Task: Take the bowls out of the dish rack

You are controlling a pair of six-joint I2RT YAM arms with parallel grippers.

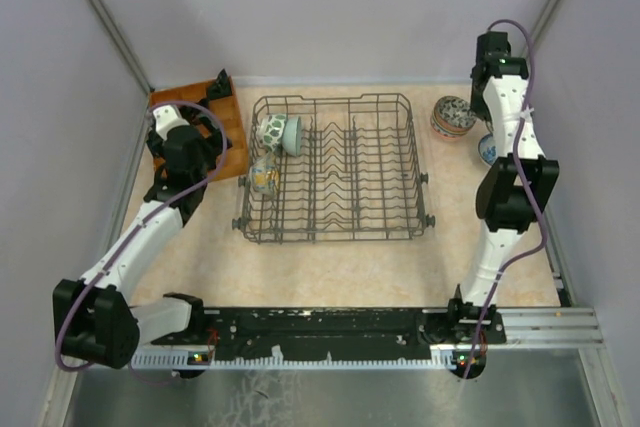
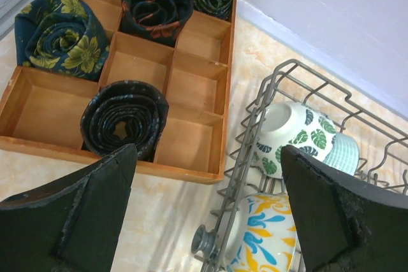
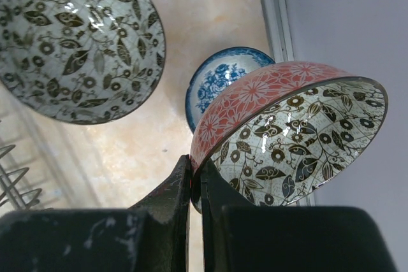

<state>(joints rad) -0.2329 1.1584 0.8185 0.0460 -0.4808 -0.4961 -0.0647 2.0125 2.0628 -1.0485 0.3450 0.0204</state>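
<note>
The right gripper was pinched shut on the rim of a red-patterned bowl, tilted near a blue bowl and a leaf-print bowl that sat on the table, right of the dish rack. The left gripper gaped wide and empty over the wooden box just left of the rack, where three bowls apparently were left to unload.

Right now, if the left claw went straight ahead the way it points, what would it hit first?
The left claw would probably meet the back wall, beyond the wooden box; depth is unclear.
</note>
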